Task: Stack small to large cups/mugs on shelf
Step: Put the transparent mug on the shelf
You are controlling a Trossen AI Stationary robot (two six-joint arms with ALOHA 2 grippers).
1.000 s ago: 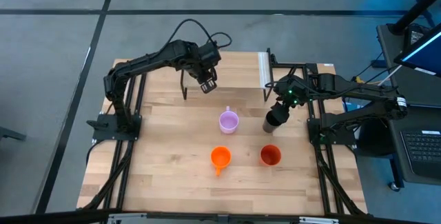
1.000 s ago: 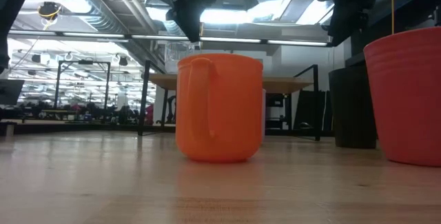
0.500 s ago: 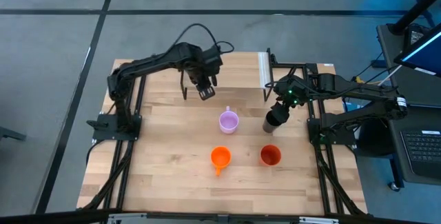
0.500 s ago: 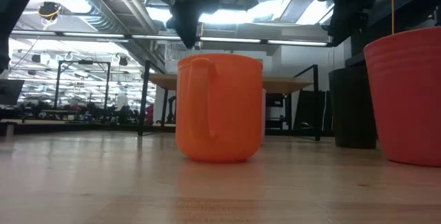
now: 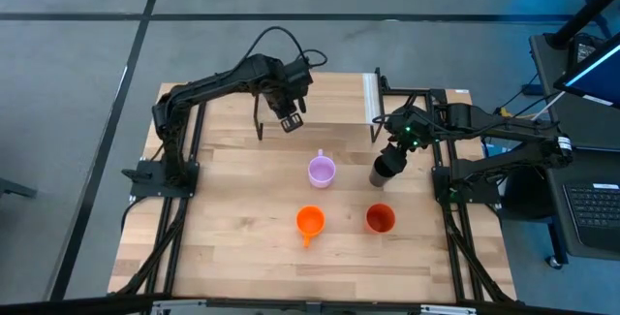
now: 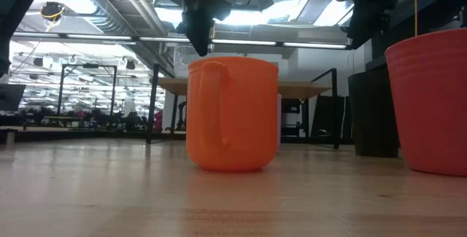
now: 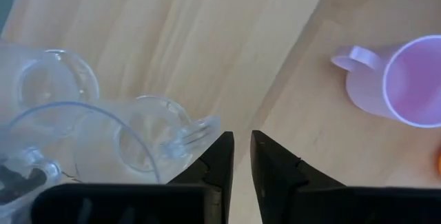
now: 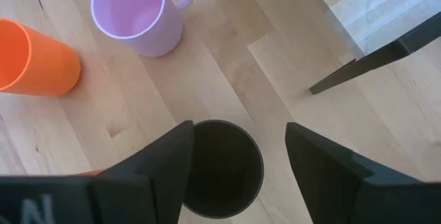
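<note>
The shelf (image 5: 329, 97) stands at the table's far side, with its white strip (image 5: 370, 97) at the right end. Three clear glasses (image 7: 148, 138) (image 7: 45, 79) stand on it. My left gripper (image 5: 289, 118) hovers over the shelf's near edge beside them, its fingers almost together (image 7: 241, 151). My right gripper (image 5: 395, 155) is open above the black cup (image 8: 222, 165), which stands upright on the table (image 6: 372, 113). One finger is on each side of the cup's rim. The lilac mug (image 5: 322, 171), orange handled mug (image 5: 309, 221) and orange-red cup (image 5: 380, 219) stand on the table. My left gripper's shut fingers are right beside the handle (image 7: 200, 129) of the nearest clear glass. I cannot tell whether they touch it.
The shelf's black wire legs (image 5: 260, 126) (image 8: 372, 62) stand close to both grippers. The lilac mug (image 7: 403, 79) is just below the shelf's near edge. The orange mug (image 6: 232, 113) and orange-red cup (image 6: 430, 98) stand toward the near edge, with bare wood around them.
My left gripper has shifted a little toward the table's near edge and then back over the shelf's edge. My right gripper and the cups have kept still.
</note>
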